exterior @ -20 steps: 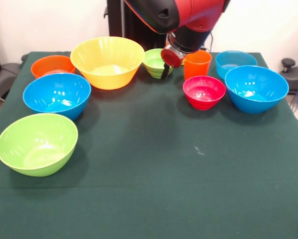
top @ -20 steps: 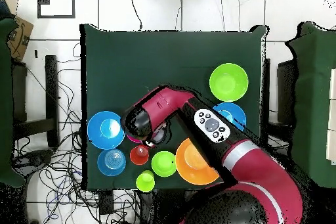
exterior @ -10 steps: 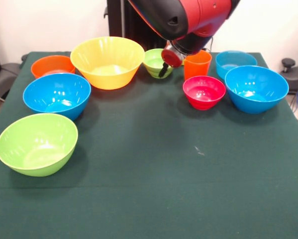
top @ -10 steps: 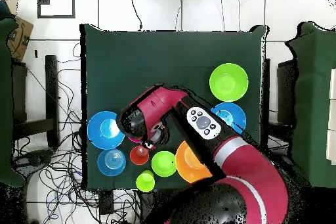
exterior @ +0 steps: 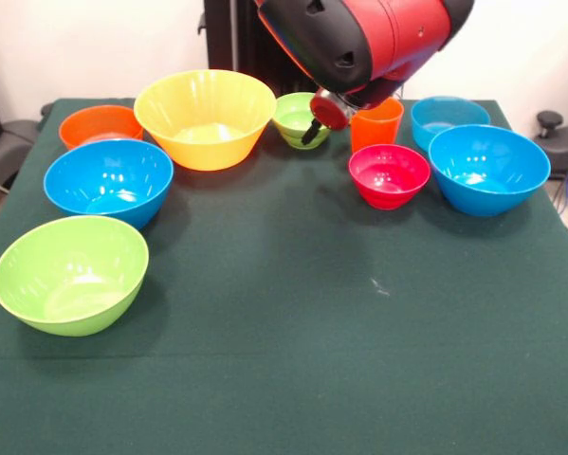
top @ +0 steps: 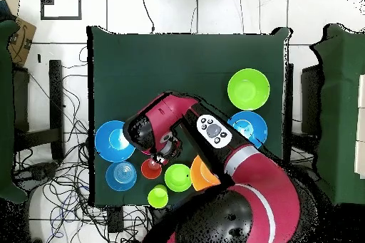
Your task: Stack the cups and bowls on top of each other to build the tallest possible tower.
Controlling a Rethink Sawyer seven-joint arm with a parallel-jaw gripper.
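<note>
From my station I see the arm's gripper (exterior: 314,123) hanging above the far side of the desk (exterior: 293,332), between the small green bowl (exterior: 295,118) and the orange cup (exterior: 376,121). I cannot tell how the jaws stand, since the arm's red housing covers most of them.

No tower stands: every piece sits apart on the green cloth. The large yellow bowl (exterior: 206,116) is beside the small green one, with the orange bowl (exterior: 100,124) at its other side. A blue bowl (exterior: 108,179) and the lime green bowl (exterior: 70,273) sit nearer the camera. Past the cup are the small red-pink bowl (exterior: 389,174), a large blue bowl (exterior: 483,168) and a smaller blue bowl (exterior: 448,115).
</note>
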